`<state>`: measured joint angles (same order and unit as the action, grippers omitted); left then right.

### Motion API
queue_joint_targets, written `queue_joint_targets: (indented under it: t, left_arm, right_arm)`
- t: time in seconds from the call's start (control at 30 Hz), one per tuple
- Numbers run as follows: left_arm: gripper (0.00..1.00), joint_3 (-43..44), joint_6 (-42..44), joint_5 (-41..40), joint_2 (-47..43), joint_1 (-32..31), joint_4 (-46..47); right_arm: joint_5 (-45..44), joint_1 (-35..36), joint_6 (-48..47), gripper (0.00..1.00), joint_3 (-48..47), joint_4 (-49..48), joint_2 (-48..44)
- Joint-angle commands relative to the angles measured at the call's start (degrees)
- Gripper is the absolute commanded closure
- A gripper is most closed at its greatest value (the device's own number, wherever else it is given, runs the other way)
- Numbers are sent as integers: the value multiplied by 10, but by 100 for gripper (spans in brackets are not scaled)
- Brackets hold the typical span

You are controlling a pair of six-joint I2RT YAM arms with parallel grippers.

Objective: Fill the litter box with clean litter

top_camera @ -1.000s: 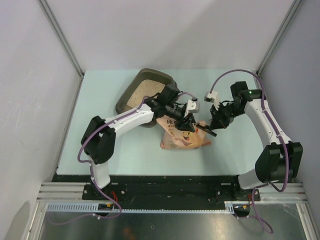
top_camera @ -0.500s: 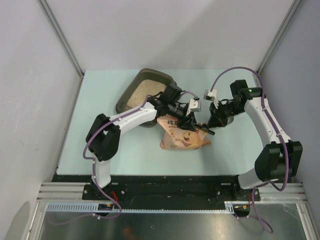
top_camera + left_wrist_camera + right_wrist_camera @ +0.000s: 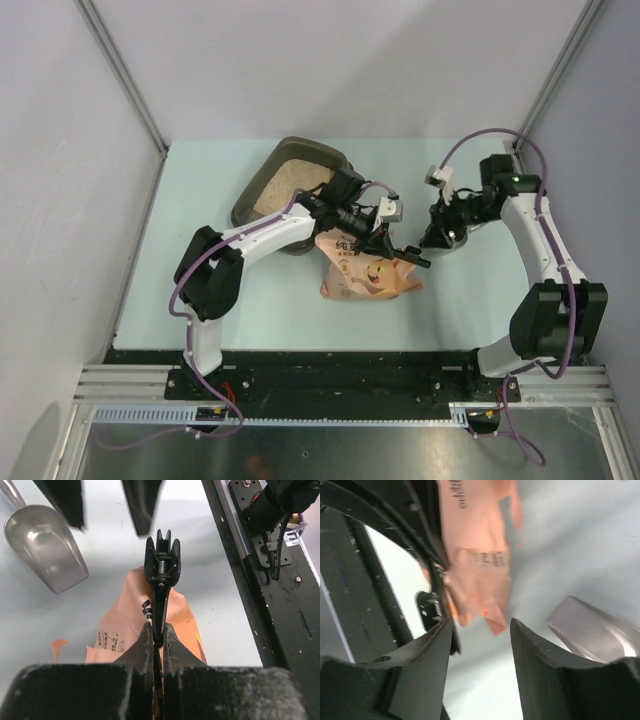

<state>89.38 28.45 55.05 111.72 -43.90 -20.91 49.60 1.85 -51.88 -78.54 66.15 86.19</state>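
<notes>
**Litter in the far-left box; left fingers pinch the bag clip, right fingers stand open**

The clean litter (image 3: pixel 290 185) lies as a pale beige bed inside the litter box (image 3: pixel 252 190). The box sits at an angle on the far-left part of the worktop (image 3: pixel 200 260). Its near right corner is covered by the left arm's forearm, which passes over it.

Both sets of fingers are to the right of the box and nearer than it. The left fingers (image 3: pixel 388 240) are fairly near that corner. The right fingers (image 3: pixel 435 238) are well apart from the box, further to the right. Neither set touches the box or the litter.

Just near and right of the box lies a salmon-pink bag (image 3: pixel 365 275) with a cartoon face, flat on the worktop. A black clip (image 3: pixel 161 562) sits over the bag's right end. In the left wrist view the left fingers are pressed together on the clip's thin tail, with no gap beyond the clip itself. The clip's spring end points away from them, over the bag.

The right fingers are parted, with a clear gap and nothing between them. In their own wrist view they point towards the bag's crumpled edge and the clip without touching either. In the left wrist view they show as two blurred dark shapes beyond the clip.

A grey metal scoop (image 3: pixel 45 550) lies on the worktop just beside the right fingers, apart from the bag.
</notes>
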Motion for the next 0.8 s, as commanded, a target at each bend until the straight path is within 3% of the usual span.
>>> queue_joint_targets:
  t: [0.0,0.13,0.27,0.57,0.77]
  left_arm:
    - [100,21,-3,4,4,-2,-17]
    - [100,21,-2,-5,3,-1,-17]
    - [100,25,-4,-5,5,-1,-18]
    - [100,36,-8,-4,10,-1,-18]
    - [100,33,-11,-5,10,0,-19]
  right_arm:
    - [25,-47,28,43,-21,-55,-47]
    - [52,-43,-107,40,-18,60,-43]
    - [53,-20,-147,32,-11,97,-26]
    - [31,26,-83,28,15,9,-35]
    - [10,38,-53,36,31,-36,-34]
